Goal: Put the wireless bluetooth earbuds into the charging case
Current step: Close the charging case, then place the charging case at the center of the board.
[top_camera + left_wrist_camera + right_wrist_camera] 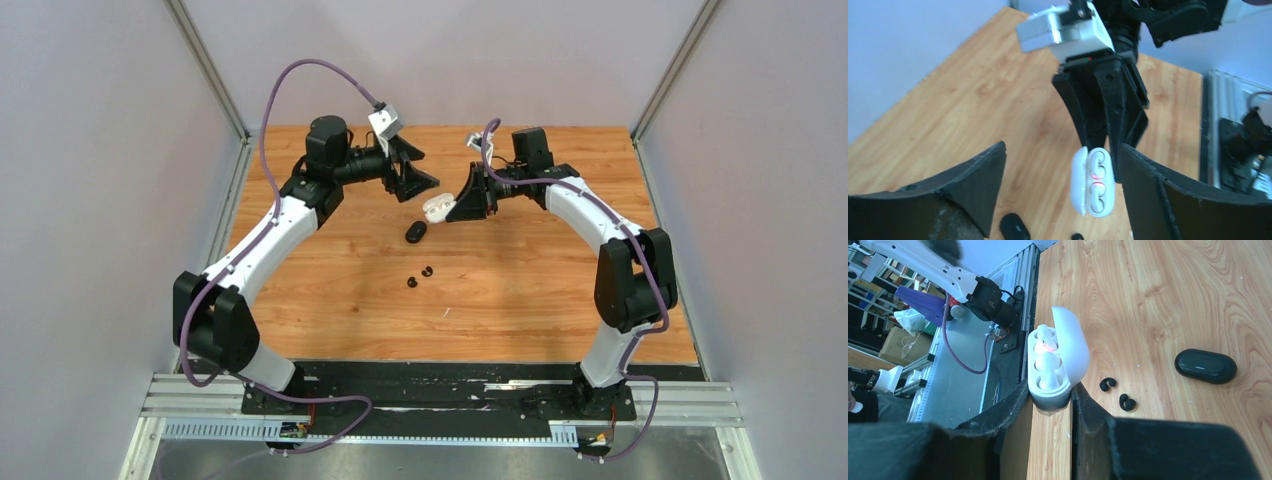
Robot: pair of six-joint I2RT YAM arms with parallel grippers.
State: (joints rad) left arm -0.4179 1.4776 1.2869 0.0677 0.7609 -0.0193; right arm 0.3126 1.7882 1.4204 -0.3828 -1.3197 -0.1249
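My right gripper [462, 203] is shut on the lower end of an open white charging case [436, 207] and holds it above the table. In the right wrist view the case [1050, 365] shows two white earbuds [1047, 365] seated inside, with a red light on one of them, and its lid [1074, 345] swung open. My left gripper [418, 172] is open and empty, just left of the case; its view shows the case [1092, 182] between its fingers [973, 190]. Two black earbuds [428, 271] [411, 282] lie loose on the wood. A shut black case [416, 232] lies beside them.
The black earbuds [1107, 384] [1127, 402] and the black case [1205, 366] lie on the wooden table [330, 300] below the grippers. Grey walls stand at both sides and the back. A metal rail [440, 405] runs along the near edge.
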